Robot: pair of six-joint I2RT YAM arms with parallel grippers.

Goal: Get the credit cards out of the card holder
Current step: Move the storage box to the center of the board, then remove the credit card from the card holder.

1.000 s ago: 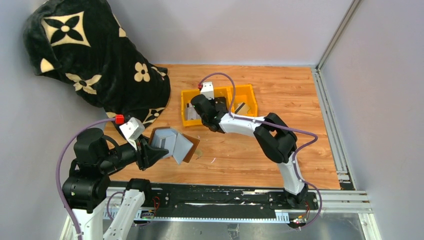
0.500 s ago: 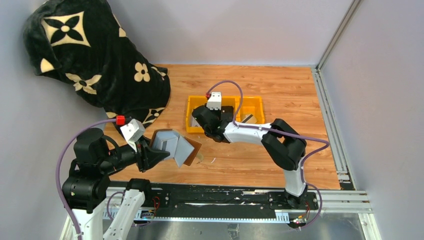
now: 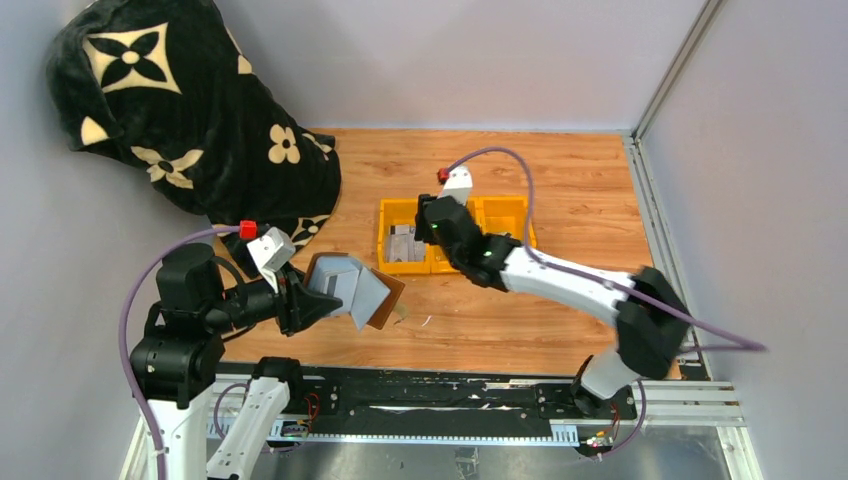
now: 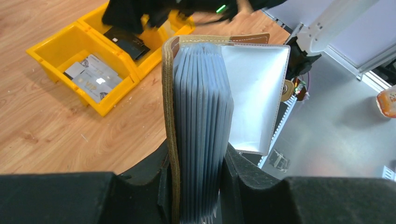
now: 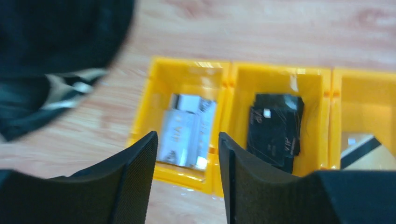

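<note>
left gripper jaws are clamped on the card holder, held up off the table at the near left. right gripper jaws stand narrowly apart with nothing between them, poised over the yellow tray further right and farther back.

the top view shows the holder only as a brown shape with a grey face. the left wrist view shows the holder close up: a fan of thin grey sleeves stands on edge, pinched between the black fingers. a tan leather spine with pale stitching runs up the left side. a smooth silvery flap hangs open to the right, with a round brass snap at its edge. no card can be made out in the sleeves.

the right wrist view, somewhat blurred, looks straight down past its gripper into the tray. it is glossy plastic with three square compartments. the left one holds silver cards, the middle one black cards, and the right one a dark and tan card. in the top view the right arm hides most of that.

a plush black blanket with cream flowers is heaped at the far left.
</note>
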